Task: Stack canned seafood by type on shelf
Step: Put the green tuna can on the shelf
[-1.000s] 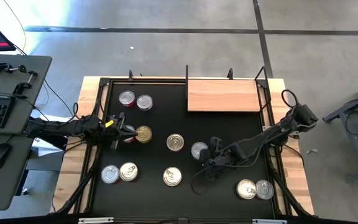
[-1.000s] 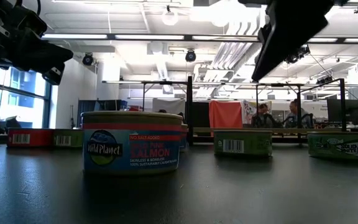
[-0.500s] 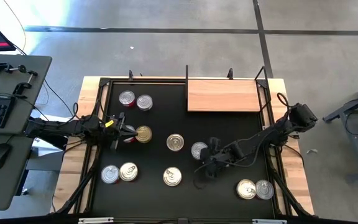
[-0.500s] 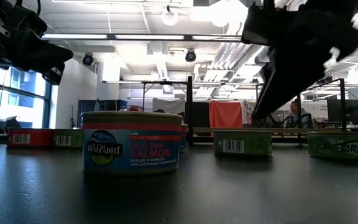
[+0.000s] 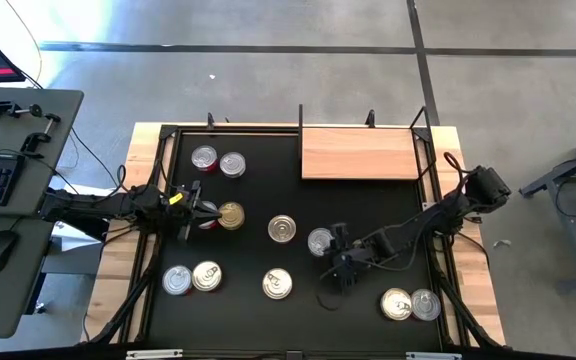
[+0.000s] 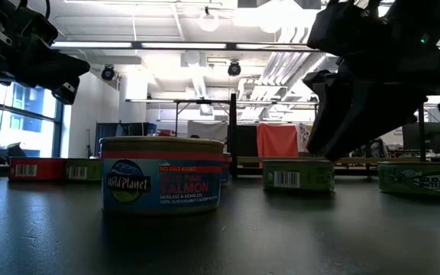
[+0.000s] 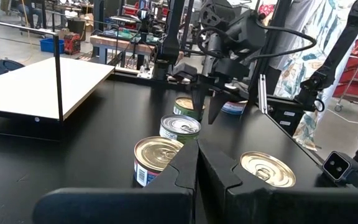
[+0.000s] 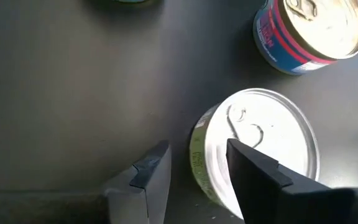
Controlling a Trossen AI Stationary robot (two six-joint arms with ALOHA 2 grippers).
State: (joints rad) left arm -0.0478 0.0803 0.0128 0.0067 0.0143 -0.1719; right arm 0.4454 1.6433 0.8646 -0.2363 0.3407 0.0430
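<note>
Round flat tins stand scattered on the black mat, and the wooden shelf (image 5: 358, 153) lies bare at the far edge. My right gripper (image 8: 194, 168) is open and hangs just above a silver-lidded, green-sided tin (image 8: 263, 146) near the mat's middle (image 5: 319, 241). One finger is over its lid and the other is beside its wall. In the low view the fingertips (image 6: 321, 145) stay clear of the tin's top (image 6: 298, 164). My left gripper (image 7: 197, 165) is shut and waits at the mat's left (image 5: 198, 212), beside a gold-lidded tin (image 5: 230, 215).
A red-and-blue salmon tin (image 8: 309, 31) stands close to the right gripper's tin, and a gold-lidded tin (image 5: 281, 228) stands to its left. Pairs of tins sit far left (image 5: 218, 161), near left (image 5: 191, 278) and near right (image 5: 410, 304). Black frame posts (image 5: 300, 140) flank the shelf.
My right gripper has come down from high above the mat to just over the green-sided tin, shifting slightly toward the near edge. The tins have stayed in place.
</note>
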